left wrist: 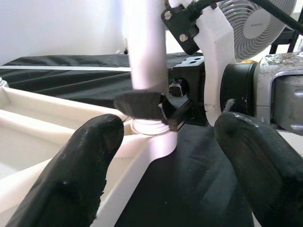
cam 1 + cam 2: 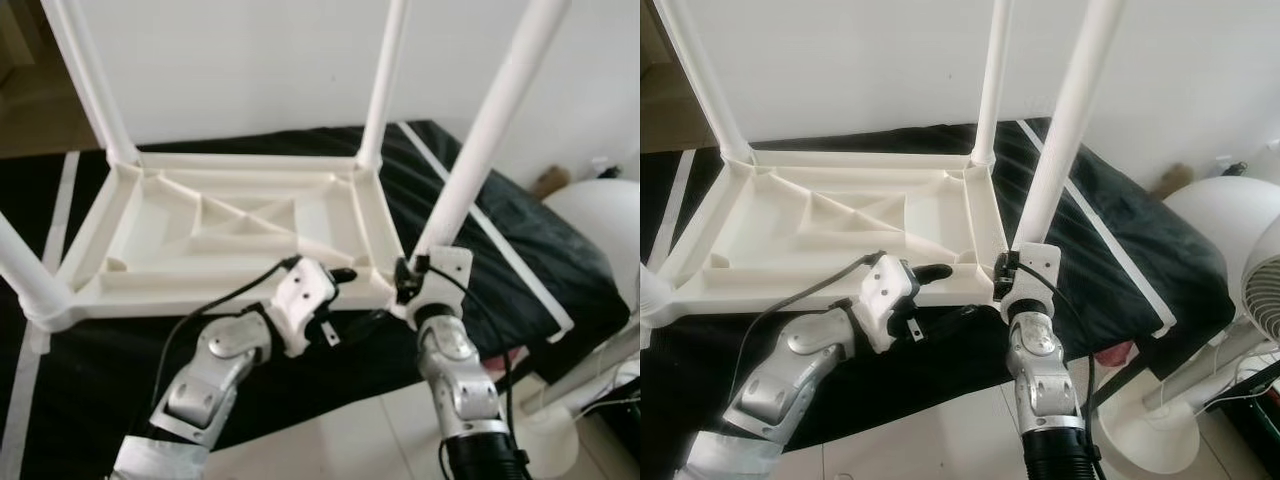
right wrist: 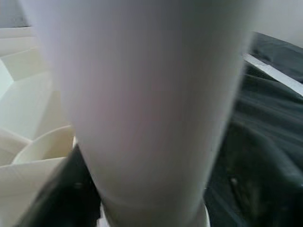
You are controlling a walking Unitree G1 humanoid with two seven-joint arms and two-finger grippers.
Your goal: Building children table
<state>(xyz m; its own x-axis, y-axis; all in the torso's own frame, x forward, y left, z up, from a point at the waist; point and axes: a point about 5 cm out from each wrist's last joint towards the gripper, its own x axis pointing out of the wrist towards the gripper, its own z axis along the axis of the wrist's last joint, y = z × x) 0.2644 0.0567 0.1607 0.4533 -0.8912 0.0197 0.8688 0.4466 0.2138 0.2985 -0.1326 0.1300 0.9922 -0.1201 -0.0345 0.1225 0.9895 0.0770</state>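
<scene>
The white plastic table lies upside down on a black cloth, ribbed underside up. Legs stand at its corners: far left, far right, near left and near right. My right gripper is shut on the near right leg just above its socket; one black finger wraps across the leg. That leg looms close in the right wrist view. My left gripper hangs open beside the table's near edge, a little left of that corner, with nothing between its fingers.
The black cloth with white stripes covers a low surface against a white wall. A white standing fan with a round base stands at the right. Pale tile floor lies under my arms, with cables near the fan.
</scene>
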